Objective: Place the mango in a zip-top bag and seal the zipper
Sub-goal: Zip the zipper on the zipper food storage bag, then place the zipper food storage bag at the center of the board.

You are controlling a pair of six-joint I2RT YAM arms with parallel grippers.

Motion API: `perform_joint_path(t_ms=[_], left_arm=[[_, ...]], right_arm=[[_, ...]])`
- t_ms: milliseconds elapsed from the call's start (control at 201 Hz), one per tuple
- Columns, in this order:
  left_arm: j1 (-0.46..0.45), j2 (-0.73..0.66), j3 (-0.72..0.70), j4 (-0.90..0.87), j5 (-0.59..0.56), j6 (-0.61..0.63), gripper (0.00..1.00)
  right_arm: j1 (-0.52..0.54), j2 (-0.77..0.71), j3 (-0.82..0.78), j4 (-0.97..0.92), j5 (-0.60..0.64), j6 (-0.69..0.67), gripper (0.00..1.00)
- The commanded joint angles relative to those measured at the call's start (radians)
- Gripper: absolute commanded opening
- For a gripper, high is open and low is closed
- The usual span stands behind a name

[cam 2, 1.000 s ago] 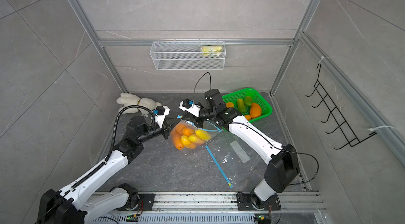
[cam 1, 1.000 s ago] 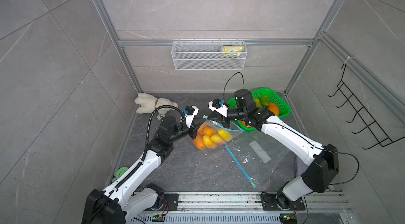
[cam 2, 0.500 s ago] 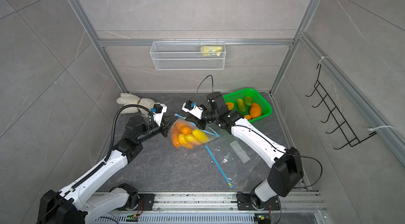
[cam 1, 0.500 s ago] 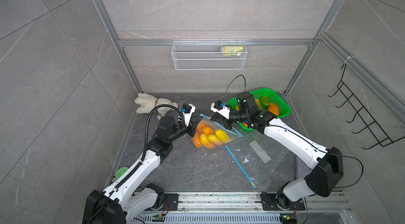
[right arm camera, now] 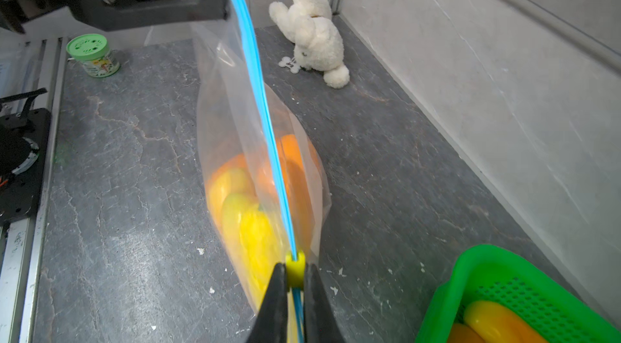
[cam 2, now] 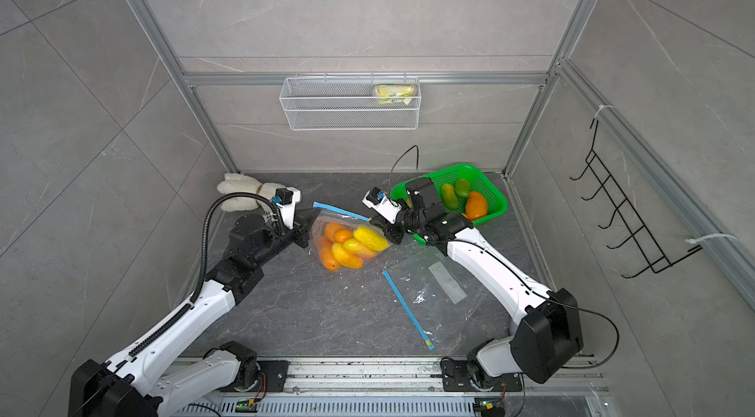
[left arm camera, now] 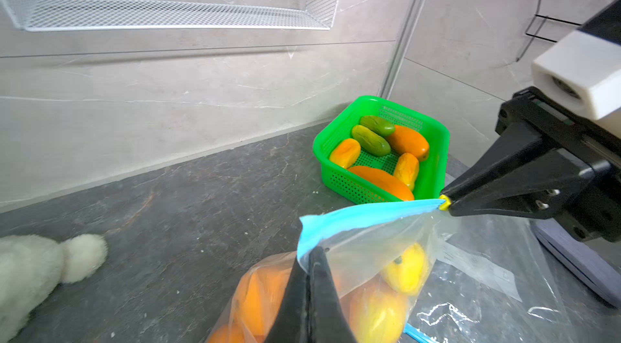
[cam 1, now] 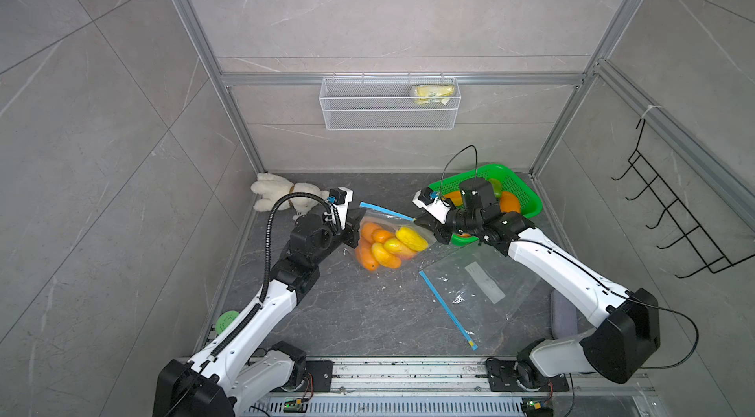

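**Bag stretched between two arms.** The clear bag [cam 1: 390,236] holds orange and yellow mangoes [cam 1: 410,239] and sits near the middle of the table [cam 1: 347,313]. Its blue zipper [cam 1: 386,211] is uppermost and drawn straight.

- **Left gripper [left arm camera: 311,252]:** fingers pressed together, pinching the bag's film at one end, just under the zipper.
- **Right gripper [right arm camera: 295,274]:** fingers closed on the yellow slider [right arm camera: 295,264] at the zipper's opposite end.

Seen from the right wrist, the zipper runs as a single thin line from the slider to the left gripper. Whether it is sealed along its whole length cannot be told.

Behind the right gripper stands a green basket [cam 1: 521,188] holding further mangoes, orange, yellow and green. A second bag [cam 1: 482,288] lies flat and empty on the table beside the right arm, apart from the filled one. A white plush toy [cam 1: 282,195] lies by the back wall, behind the left arm.
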Motion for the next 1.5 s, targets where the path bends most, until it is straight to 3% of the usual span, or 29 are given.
perform_joint_path(t_ms=[0,154,438,538,602,717,916,1075,1299,1389,1439,1499], left_arm=[[0.038,-0.042,0.051,0.015,-0.16,-0.021,0.0],[0.048,-0.023,0.073,-0.009,-0.199,-0.024,0.0],[0.057,0.039,0.145,-0.06,-0.278,-0.056,0.0],[0.057,0.104,0.202,-0.043,-0.28,-0.074,0.0],[0.057,0.178,0.294,-0.062,-0.295,-0.076,0.0],[0.059,0.327,0.499,-0.088,-0.282,-0.045,0.0],[0.094,0.506,0.751,-0.08,-0.174,-0.047,0.0],[0.095,0.513,0.705,-0.014,-0.117,-0.038,0.0],[0.09,0.467,0.456,0.127,-0.013,-0.141,0.0],[0.087,0.465,0.4,0.11,-0.011,-0.168,0.0],[0.087,0.463,0.361,0.119,-0.02,-0.18,0.06],[0.087,0.461,0.328,0.124,-0.029,-0.191,0.05]], right_arm=[[-0.069,-0.039,-0.048,-0.044,0.077,0.061,0.0],[-0.128,-0.03,-0.087,0.03,0.08,0.153,0.0],[-0.133,0.025,-0.067,0.105,0.093,0.23,0.0],[-0.133,0.01,-0.06,0.211,0.021,0.329,0.17],[-0.144,-0.022,-0.075,0.3,0.015,0.412,0.41],[-0.186,-0.114,-0.181,0.493,0.023,0.53,0.73],[-0.198,-0.217,-0.187,0.303,0.102,0.541,0.9],[-0.198,-0.316,-0.297,0.3,0.077,0.592,0.99],[-0.195,-0.388,-0.419,0.265,0.062,0.655,0.99],[-0.198,-0.404,-0.456,0.269,0.109,0.661,1.0],[-0.198,-0.405,-0.464,0.259,0.124,0.666,1.0],[-0.198,-0.4,-0.465,0.245,0.122,0.67,1.0]])
